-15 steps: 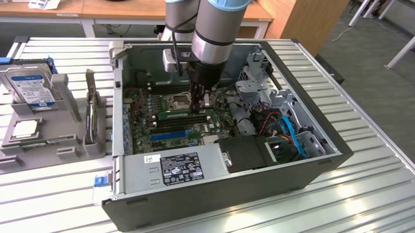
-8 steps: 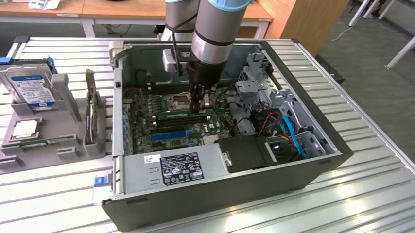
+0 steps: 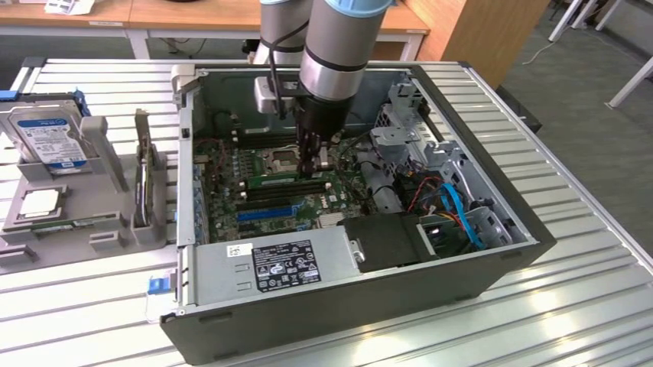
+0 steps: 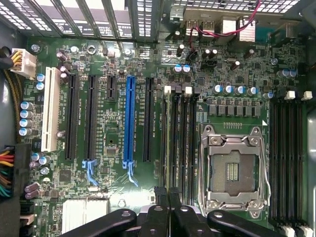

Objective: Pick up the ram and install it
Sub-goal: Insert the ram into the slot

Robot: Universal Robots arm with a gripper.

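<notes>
Over the ram [image 3: 274, 181], arm [image 3: 332, 46] hangs vertical.

Motherboard [image 3: 229, 174] inside case [image 3: 337, 325], on table [image 3: 576, 306]

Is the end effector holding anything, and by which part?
It cannot be told. The end effector sits low over the motherboard, at one end of the ram standing on edge, but whether it grips the ram is unclear.

Table [image 3: 576, 317] of shiny ribbed metal; case [image 3: 337, 321] matt dark grey; arm [image 3: 342, 46] smooth silvery metal; desk [image 3: 204, 11] pale wood; ram [image 3: 275, 181] green, faintly glossy board.
</notes>
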